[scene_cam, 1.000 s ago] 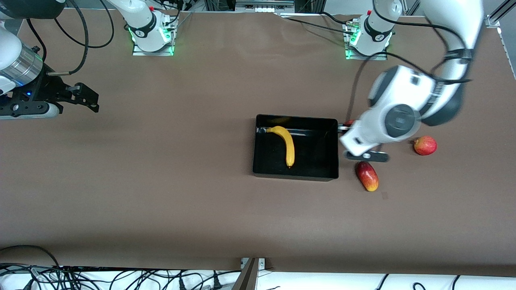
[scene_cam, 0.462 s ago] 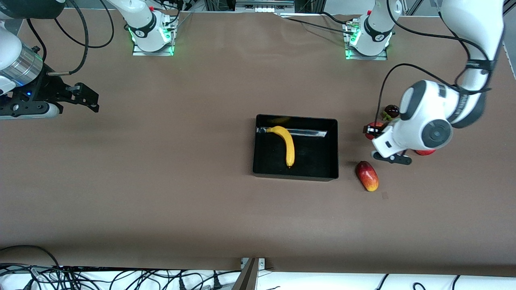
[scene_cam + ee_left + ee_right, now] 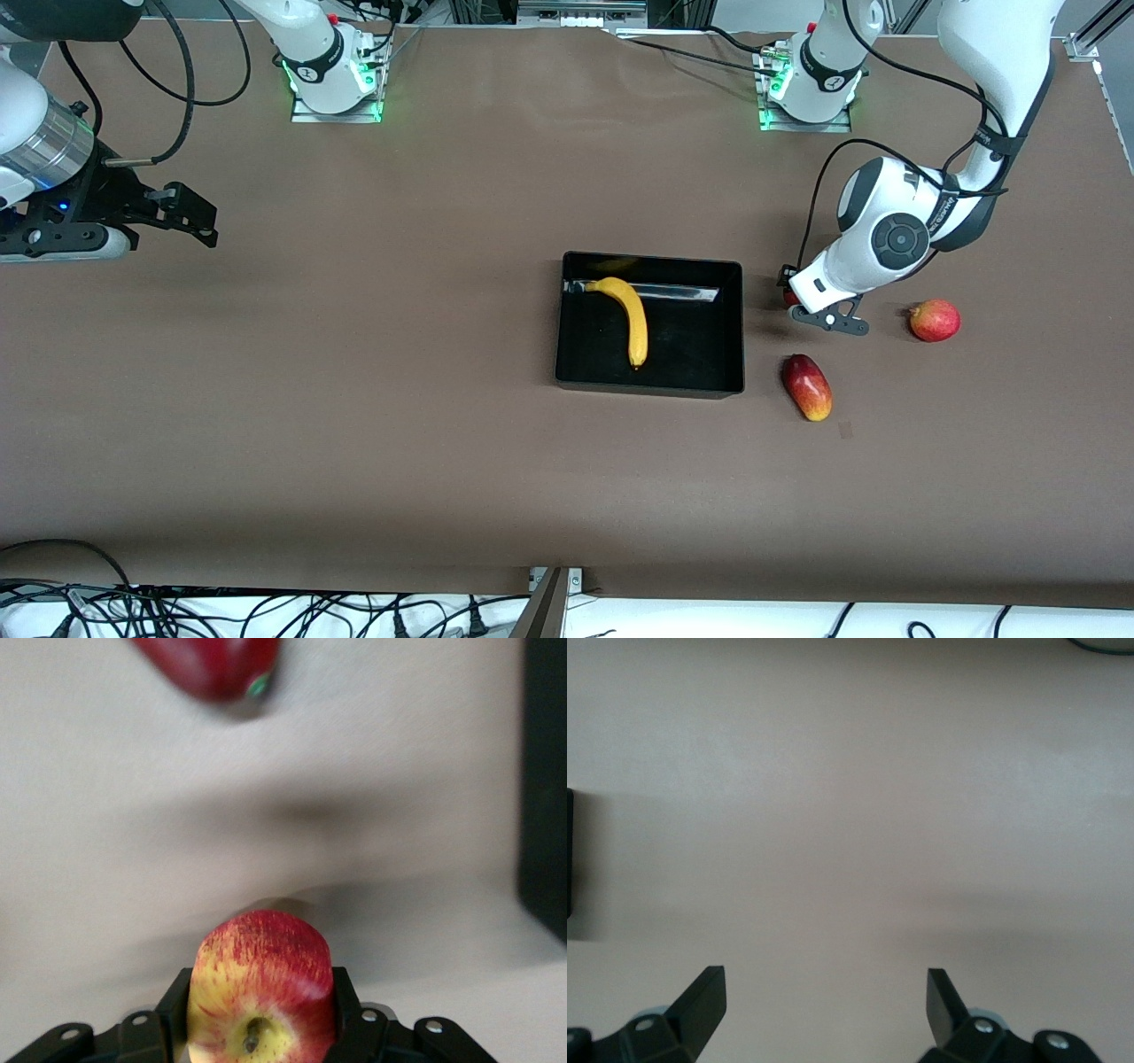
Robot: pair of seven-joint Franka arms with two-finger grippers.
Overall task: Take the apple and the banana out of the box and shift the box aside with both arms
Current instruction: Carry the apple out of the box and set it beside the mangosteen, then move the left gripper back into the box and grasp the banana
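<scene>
The black box stands mid-table with the yellow banana lying in it. My left gripper hangs over the table just beside the box's wall toward the left arm's end. It is shut on the red-yellow apple, whose stem end faces the left wrist camera, with a black finger on each side. From the front only a red sliver of the apple shows under the hand. My right gripper waits open over bare table at the right arm's end, nothing between its fingertips.
An oblong red-yellow mango lies nearer the front camera than the left gripper. A round red fruit with a pointed crown sits toward the left arm's end. The left wrist view shows a red fruit and the box wall.
The left arm swung away from the box toward its own end of the table, then came back partway toward the box, apple still held. The right arm has not moved.
</scene>
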